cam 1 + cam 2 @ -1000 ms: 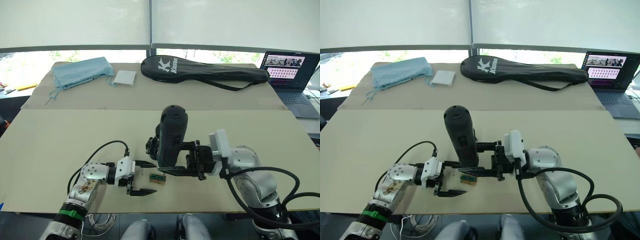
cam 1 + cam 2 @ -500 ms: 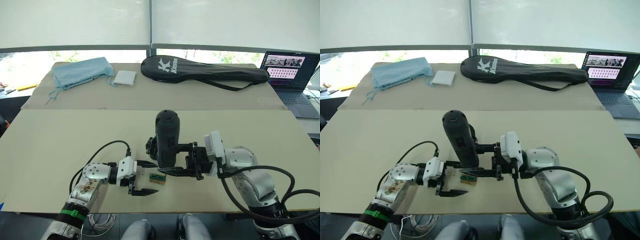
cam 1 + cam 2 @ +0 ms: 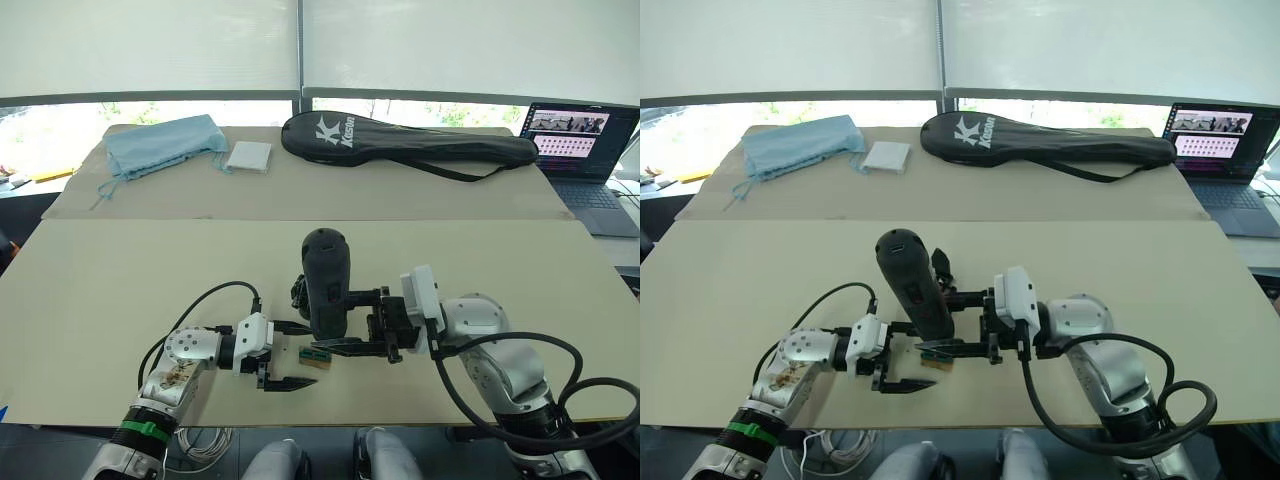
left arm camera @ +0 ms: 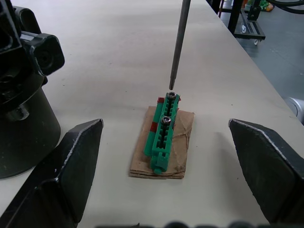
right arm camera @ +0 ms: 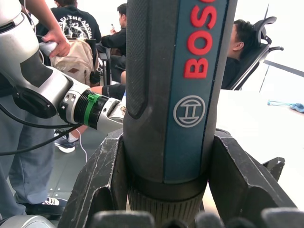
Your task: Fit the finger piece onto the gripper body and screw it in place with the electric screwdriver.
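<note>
My right gripper (image 3: pixel 332 322) is shut on the electric screwdriver (image 3: pixel 326 280), a thick black tool marked BOSCH (image 5: pixel 175 95) that stands nearly upright. Its thin metal bit (image 4: pixel 178 42) points down at the end screw of a small green screw holder (image 4: pixel 164 127) lying on a scrap of cardboard. My left gripper (image 3: pixel 300 356) is open, one finger on each side of that holder and touching nothing. The right gripper body (image 4: pixel 26 90) is up in the air just beside the screwdriver (image 3: pixel 941 268). The finger piece is hidden.
At the back of the table lie a black racket bag (image 3: pixel 400 140), a blue cloth pouch (image 3: pixel 160 140) and a white pad (image 3: pixel 250 155). A laptop (image 3: pixel 580 140) sits at the far right. People sit to the left of the table (image 5: pixel 71 38). The table's front edge is close to my left gripper.
The right arm has brought the screwdriver lower and a little to the left, closer to the green holder. The left gripper stays open in the same place.
</note>
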Robot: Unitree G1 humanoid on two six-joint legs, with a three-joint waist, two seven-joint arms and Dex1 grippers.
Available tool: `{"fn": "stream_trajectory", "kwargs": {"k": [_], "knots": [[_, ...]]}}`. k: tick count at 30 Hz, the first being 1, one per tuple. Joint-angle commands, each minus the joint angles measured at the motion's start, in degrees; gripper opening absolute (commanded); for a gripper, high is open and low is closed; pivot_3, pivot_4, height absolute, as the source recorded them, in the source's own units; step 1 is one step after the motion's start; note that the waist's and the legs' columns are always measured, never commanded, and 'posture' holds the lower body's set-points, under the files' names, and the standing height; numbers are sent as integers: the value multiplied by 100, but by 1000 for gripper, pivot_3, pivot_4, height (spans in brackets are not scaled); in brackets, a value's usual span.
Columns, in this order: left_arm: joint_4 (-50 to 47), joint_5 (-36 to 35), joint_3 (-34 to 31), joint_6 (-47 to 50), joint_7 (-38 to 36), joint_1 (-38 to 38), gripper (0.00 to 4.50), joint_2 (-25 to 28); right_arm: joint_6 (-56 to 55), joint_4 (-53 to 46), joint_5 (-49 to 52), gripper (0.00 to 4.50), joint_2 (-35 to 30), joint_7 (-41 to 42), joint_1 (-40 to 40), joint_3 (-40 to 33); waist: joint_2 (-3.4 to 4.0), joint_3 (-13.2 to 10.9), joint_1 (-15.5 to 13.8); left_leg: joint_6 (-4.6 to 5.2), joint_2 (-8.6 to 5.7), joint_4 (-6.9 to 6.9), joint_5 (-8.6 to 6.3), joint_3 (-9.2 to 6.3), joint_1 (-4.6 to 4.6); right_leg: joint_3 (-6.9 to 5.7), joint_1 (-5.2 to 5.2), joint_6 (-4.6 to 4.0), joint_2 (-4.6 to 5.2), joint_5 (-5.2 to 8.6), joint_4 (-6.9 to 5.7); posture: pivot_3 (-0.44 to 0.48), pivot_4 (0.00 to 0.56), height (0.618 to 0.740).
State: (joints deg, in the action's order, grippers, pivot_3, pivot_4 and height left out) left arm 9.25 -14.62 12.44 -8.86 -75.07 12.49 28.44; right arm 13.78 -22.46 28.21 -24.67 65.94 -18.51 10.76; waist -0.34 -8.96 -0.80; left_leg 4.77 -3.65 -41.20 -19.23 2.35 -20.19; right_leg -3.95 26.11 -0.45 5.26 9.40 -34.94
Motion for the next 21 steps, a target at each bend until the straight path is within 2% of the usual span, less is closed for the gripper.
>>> {"fn": "stream_trajectory", "kwargs": {"k": [1, 21], "knots": [[23, 132, 204, 71, 26, -160, 4500, -10, -248, -156, 100, 1936, 46, 3, -144, -37, 0, 0, -2, 0, 0, 0, 0, 0, 0, 0, 0, 0, 0, 0, 0, 0, 150, 740], [77, 145, 228, 44, 42, -194, 4500, -8, -185, -140, 120, 1936, 35, 38, -136, 66, 1, 1, 2, 1, 1, 0, -1, 0, 0, 0, 0, 0, 0, 0, 0, 0, 150, 740]]}}
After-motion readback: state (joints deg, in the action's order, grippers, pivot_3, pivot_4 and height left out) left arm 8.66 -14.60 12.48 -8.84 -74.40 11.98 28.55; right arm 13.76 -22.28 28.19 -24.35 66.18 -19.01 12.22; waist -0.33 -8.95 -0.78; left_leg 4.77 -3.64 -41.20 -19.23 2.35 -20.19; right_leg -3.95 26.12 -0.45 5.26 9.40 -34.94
